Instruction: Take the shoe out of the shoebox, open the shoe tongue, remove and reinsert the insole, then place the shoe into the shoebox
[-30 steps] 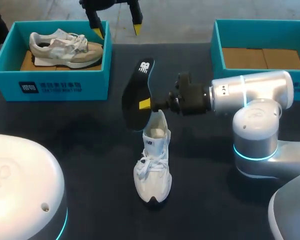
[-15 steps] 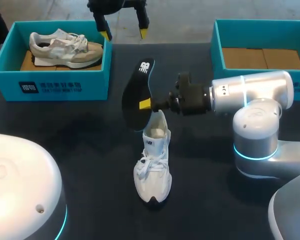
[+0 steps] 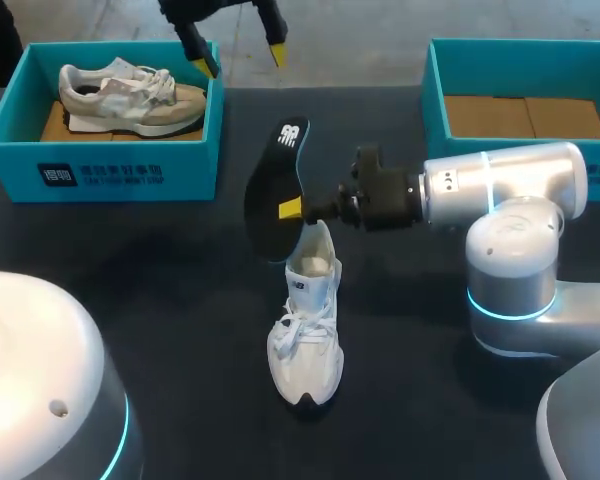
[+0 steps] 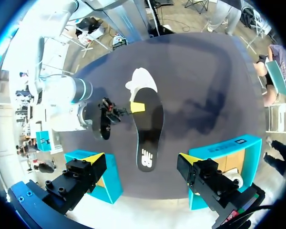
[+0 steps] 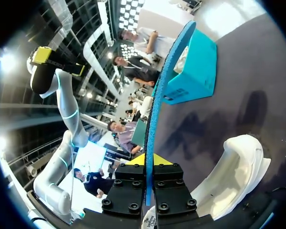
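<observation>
Yellow-tipped right tool (image 3: 292, 208) is pinching the insole (image 3: 273, 195) by one long edge. The right wrist view shows it edge-on, with a finger flat on each side.

Insole: one, thin and foot-shaped. The upper face is black with a white mark at the heel end, and the edge toward the wrist camera is blue. It is held up roughly flat, heel end to the far side of the table and broad toe end to the near side, just beside the heel opening of the white shoe (image 3: 305, 325). Whether they touch cannot be told.

White shoe: pale knit-look upper, white laces, thick white sole dark at the toe. It stands on its sole mid-table, well apart from both boxes.

Left tool (image 3: 238, 58): fingers spread wide and nothing between them, high over the far edge of the table.

Shoeboxes: two, teal, lids off.
- Left shoebox (image 3: 110, 165) holds a beige-and-white shoe (image 3: 130, 95) lying on its side.
- Right shoebox (image 3: 438, 95) shows a brown cardboard floor.

Table (image 3: 160, 290): covered in dark matte cloth.

Count: two shoes, two tools.
</observation>
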You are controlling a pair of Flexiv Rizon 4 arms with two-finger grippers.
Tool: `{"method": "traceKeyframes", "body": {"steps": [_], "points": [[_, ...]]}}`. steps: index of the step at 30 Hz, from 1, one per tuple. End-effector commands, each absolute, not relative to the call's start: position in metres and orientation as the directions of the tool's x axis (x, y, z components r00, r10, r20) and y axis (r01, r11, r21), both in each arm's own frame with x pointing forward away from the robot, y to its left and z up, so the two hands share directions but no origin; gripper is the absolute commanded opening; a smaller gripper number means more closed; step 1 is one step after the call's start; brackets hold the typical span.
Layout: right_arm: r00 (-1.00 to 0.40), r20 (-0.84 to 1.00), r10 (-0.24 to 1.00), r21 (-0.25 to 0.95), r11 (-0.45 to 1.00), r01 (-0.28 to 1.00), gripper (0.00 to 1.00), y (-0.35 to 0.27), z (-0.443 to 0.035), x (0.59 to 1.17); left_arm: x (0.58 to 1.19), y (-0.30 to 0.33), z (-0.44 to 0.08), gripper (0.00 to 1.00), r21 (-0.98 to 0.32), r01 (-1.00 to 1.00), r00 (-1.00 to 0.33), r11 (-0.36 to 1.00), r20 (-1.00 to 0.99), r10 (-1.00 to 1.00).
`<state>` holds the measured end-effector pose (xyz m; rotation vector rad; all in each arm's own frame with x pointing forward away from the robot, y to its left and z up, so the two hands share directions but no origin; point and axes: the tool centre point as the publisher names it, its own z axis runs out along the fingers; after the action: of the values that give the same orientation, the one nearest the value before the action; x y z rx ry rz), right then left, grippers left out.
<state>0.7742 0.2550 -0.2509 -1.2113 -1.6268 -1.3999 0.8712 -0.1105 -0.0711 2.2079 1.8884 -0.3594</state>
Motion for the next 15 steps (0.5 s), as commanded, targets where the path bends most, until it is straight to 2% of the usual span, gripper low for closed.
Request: {"method": "traceKeyframes", "body": {"steps": [1, 15], "points": [[-0.348, 0.91, 0.227, 0.358, -0.005, 0.934, 0.0, 0.258, -0.25, 0.774, 0.861, -0.094, -0.073, 1.0, 0.042, 0.99, 0.142, -0.137, -0.421, 0.896], [-0.348, 0.91, 0.227, 0.358, -0.005, 0.934, 0.0, 0.258, -0.25, 0.774, 0.84, -0.065, -0.079, 1.0, 0.052, 0.991, 0.131, -0.126, -0.625, 0.769]]}}
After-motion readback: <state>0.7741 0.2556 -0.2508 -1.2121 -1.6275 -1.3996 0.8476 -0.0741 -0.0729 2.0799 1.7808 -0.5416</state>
